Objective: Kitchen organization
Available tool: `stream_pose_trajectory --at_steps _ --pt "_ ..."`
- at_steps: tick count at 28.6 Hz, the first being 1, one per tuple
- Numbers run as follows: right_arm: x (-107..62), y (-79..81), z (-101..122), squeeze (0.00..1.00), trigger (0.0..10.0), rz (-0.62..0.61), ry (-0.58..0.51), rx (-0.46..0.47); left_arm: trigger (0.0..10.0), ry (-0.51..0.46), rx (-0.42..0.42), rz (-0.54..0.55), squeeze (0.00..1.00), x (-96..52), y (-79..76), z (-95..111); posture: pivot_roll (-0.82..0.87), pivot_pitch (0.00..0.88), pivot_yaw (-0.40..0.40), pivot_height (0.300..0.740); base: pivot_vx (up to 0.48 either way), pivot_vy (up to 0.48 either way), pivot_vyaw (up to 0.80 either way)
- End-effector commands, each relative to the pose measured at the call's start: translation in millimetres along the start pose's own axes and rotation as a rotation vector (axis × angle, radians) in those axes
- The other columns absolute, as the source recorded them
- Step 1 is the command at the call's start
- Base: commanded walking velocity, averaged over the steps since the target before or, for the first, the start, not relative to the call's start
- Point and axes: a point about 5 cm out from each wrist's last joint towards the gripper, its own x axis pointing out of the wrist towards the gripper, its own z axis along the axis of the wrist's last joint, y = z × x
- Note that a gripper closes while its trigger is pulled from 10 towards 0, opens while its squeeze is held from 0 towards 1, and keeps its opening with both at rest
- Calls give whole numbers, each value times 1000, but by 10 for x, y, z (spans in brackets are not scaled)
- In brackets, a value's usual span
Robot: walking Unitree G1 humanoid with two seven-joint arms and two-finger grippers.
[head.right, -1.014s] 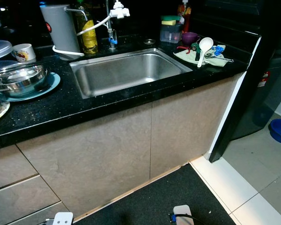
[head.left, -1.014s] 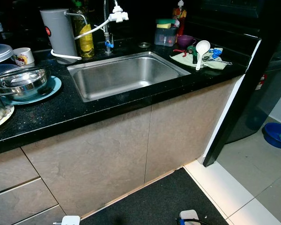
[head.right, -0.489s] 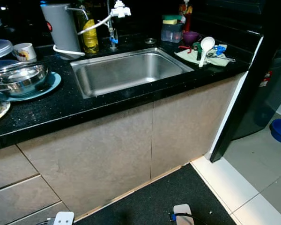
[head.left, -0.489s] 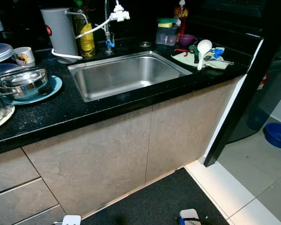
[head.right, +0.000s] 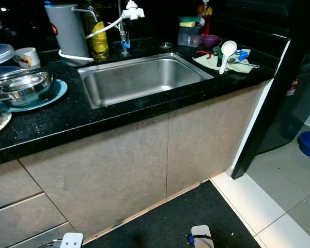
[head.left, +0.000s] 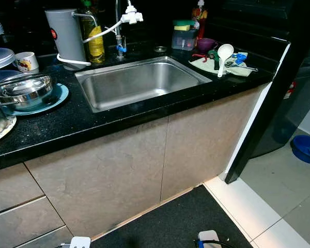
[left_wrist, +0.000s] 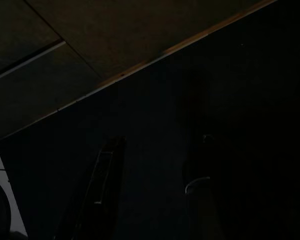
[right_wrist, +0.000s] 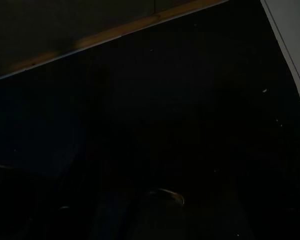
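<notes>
Risk: clutter near counter (head.left: 72,124) edges. Steel bowl (head.left: 23,92) stacked on teal plate (head.left: 57,98) left of sink (head.left: 139,82); white ladle (head.left: 222,54) on cloth (head.left: 232,70) near right corner. Careless reach likely to topple or sweep off. Both arms hanging idle over dark mat (head.left: 181,222). Finger state of either gripper: cannot tell, wrist views too dark.

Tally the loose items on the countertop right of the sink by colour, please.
White: 1, the ladle
Purple: 1, the bowl
Pale green: 1, the cloth
Clear: 1, the tub holding sponges
Total: more than 4, with the bottle and the small items on the cloth
</notes>
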Motion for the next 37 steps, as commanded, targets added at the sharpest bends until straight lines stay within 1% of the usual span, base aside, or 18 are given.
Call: stream_pose_trajectory --at_steps 1,7,12,27,30,37 --pt "-25 16 -78 0 10000 5 22 -2 10000 15 13 2 0 -26 19 -53 5 155 8 740 0 0 0" --pt "-25 13 -77 0 10000 6 21 -5 10000 0 10 -8 0 -19 -4 -28 1 157 1 740 0 0 0" --pt "-7 38 -26 0 10000 15 1 4 10000 -23 13 -23 0 2 -15 26 1 156 5 740 0 0 0" --pt "9 64 4 0 10000 25 -3 -7 10000 -23 10 -33 0 12 -45 39 1 155 6 740 0 0 0" --pt "14 69 22 0 10000 30 -13 -6 10000 -30 24 -43 0 13 -56 48 -2 153 6 740 0 0 777" --pt "16 69 33 0 10000 31 -17 -11 10000 -39 24 -47 0 25 -68 75 -6 148 5 740 0 0 800"
